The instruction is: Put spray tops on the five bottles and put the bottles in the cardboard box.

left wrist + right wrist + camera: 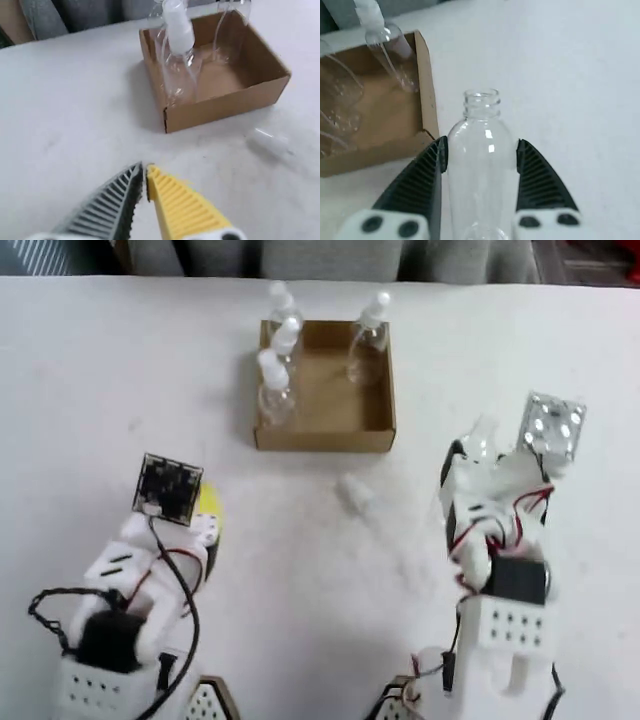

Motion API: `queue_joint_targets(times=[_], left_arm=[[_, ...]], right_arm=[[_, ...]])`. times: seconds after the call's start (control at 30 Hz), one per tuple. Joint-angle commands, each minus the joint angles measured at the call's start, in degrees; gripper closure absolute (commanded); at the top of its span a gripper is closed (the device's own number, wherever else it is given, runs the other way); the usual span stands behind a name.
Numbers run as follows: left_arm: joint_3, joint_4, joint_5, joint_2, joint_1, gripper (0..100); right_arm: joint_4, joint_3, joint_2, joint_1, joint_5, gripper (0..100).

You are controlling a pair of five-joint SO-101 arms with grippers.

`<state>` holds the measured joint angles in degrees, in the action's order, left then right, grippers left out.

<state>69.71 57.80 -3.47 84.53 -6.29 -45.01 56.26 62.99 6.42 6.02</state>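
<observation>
Right claw [481,147] is clamped on an uncapped bottle [480,170], near the cardboard box [427,95]. Left claw [144,172] is pinched together over the bench [60,110]. A loose spray top [270,141] lies before the box, with four capped bottles [272,390] standing inside.

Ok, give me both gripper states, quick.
Left gripper: closed, holding nothing.
Right gripper: closed on an uncapped bottle.
</observation>
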Motion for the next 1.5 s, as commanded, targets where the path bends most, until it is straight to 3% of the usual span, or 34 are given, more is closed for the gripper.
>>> queue_joint_targets(times=[0.0, 0.17, 0.4, 0.5, 0.73, 0.83, 1.0, 1.47], left_arm=[[-19.0, 5.4, 3.4, -16.0, -6.0, 98], [-30.2, 6.1, 10.0, -34.2, -15.9, 98], [-26.1, -9.8, 18.5, -38.9, -27.6, 98], [-22.8, -14.8, 21.5, -39.6, -28.0, 98], [-16.8, -25.8, 29.0, -47.3, -27.9, 97], [-18.1, -28.9, 34.3, -53.0, -27.9, 90], [-25.8, -29.1, 41.3, -68.0, -28.3, 78], [-44.5, -28.9, 53.0, -97.1, -25.4, 77]], right_arm=[[4.1, 1.5, 7.0, 0.5, 0.6, 98.1], [9.5, 7.9, 15.6, 0.5, 0.6, 98.1], [13.3, 20.1, 33.8, 0.6, 0.6, 98.1], [13.3, 24.3, 41.3, 0.5, 0.6, 98.1], [14.1, 24.7, 37.8, 0.2, 1.0, 98.1], [14.0, 24.7, 37.8, 0.1, 1.1, 98.1], [14.1, 26.1, 37.8, 0.2, 0.6, 98.1], [13.8, 26.8, 37.8, 0.1, 0.6, 98.1]])
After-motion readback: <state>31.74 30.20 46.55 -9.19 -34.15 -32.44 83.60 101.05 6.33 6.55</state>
